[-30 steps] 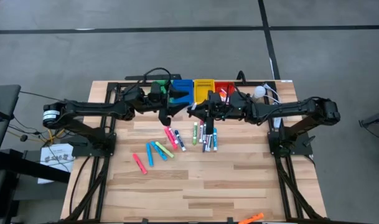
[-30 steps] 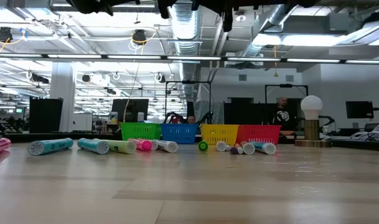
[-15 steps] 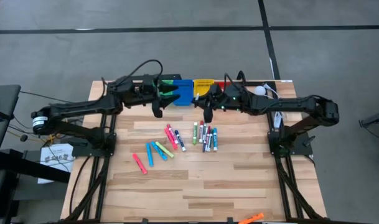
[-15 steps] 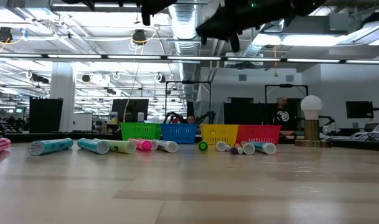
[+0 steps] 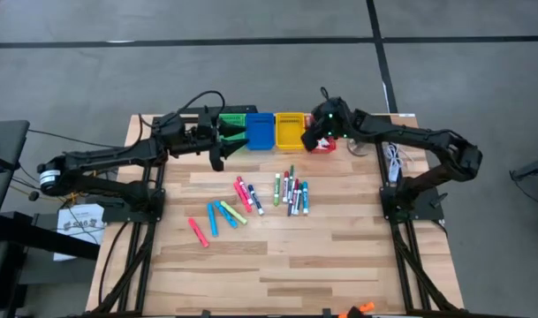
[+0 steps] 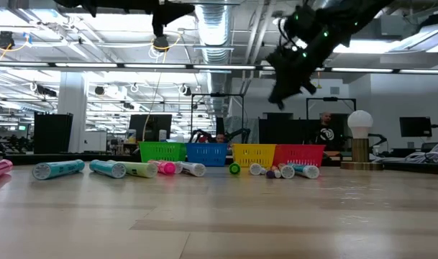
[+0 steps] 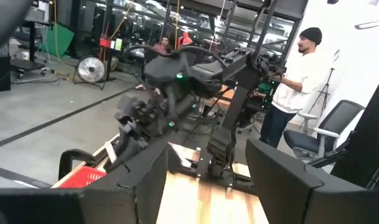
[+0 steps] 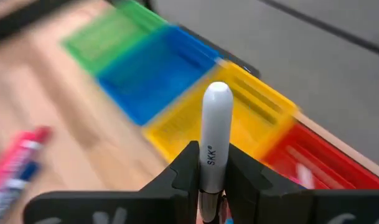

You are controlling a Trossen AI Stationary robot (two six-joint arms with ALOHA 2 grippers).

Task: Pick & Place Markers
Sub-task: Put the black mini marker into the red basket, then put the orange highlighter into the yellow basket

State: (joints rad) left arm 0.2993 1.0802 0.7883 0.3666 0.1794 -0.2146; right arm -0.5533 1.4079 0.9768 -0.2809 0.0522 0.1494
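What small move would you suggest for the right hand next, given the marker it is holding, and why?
Probably lower toward the red bin before opening: the right hand grips a white marker high above the bins, near the red one.

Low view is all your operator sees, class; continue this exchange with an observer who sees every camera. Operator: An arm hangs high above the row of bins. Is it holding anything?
Observer: Yes. The right wrist view shows the right gripper shut on a white marker, held upright between its fingers.
Operator: Which bin is it nearest?
Observer: From above, it hangs at the red bin, just past the yellow bin.
Operator: And the other arm?
Observer: The left gripper is open and empty, on the table side of the green bin.
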